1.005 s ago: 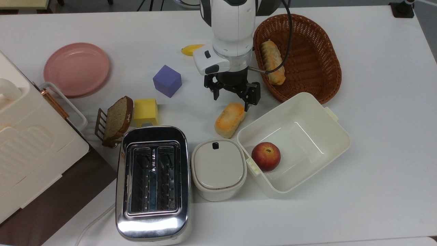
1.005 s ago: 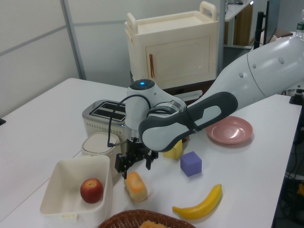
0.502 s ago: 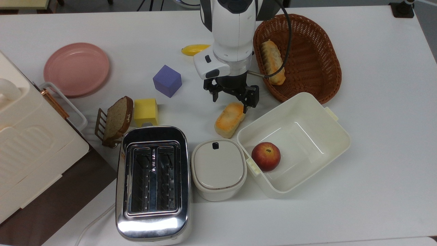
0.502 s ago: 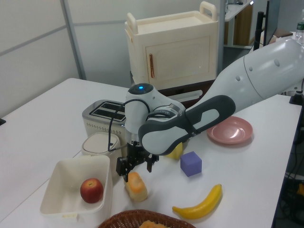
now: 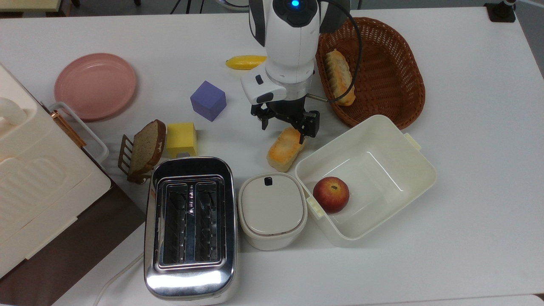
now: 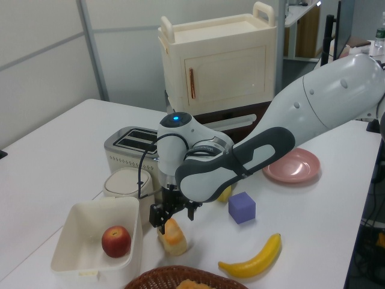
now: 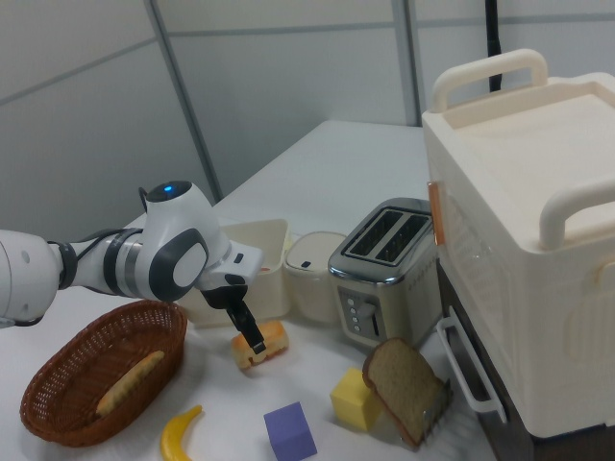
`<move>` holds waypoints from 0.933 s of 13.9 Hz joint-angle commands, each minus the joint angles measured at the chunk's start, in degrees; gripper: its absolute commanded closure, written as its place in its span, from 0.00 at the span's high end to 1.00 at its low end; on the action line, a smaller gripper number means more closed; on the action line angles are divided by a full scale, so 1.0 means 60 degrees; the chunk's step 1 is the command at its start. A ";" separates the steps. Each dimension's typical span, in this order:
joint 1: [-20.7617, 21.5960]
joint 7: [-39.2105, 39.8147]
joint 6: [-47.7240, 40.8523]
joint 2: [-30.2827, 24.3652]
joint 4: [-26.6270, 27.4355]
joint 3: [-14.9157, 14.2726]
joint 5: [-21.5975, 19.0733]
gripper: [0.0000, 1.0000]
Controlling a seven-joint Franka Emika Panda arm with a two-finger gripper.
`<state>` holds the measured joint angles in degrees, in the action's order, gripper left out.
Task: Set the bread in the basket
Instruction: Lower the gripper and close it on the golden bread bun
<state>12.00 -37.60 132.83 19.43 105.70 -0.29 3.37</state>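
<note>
Pincer (image 5: 284, 126) (image 6: 175, 214) (image 7: 246, 330) is spread wide, straddling the far end of the short orange-topped bun (image 5: 286, 148) (image 6: 173, 236) (image 7: 260, 345) without gripping it. That bun lies flat mid-surface, just beside a corner of the cream square plastic container (image 5: 408, 199) that's got a red apple (image 5: 331, 194) inside. Oval reddish-brown wicker basket (image 5: 395, 51) (image 7: 58, 403) sits near the far edge with a long ridged roll (image 5: 339, 76) in it.

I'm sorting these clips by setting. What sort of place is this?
Probably a lab bench staged as a mock kitchen: a robot arm's gripper works at a white table with a toaster, a basket and toy-like blocks.
</note>
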 commanded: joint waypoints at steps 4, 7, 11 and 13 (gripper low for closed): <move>0.0051 -0.0149 0.0361 0.0218 -0.0053 -0.0069 0.0287 1.00; 0.0051 -0.0163 0.0860 0.0379 -0.0053 -0.0069 0.0302 1.00; 0.0066 -0.0163 0.1153 0.0584 -0.0053 -0.0069 0.0594 1.00; 0.0066 -0.0163 0.1153 0.0643 -0.0053 -0.0040 0.0683 1.00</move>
<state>11.99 -37.60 138.52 22.63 105.66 -0.34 6.02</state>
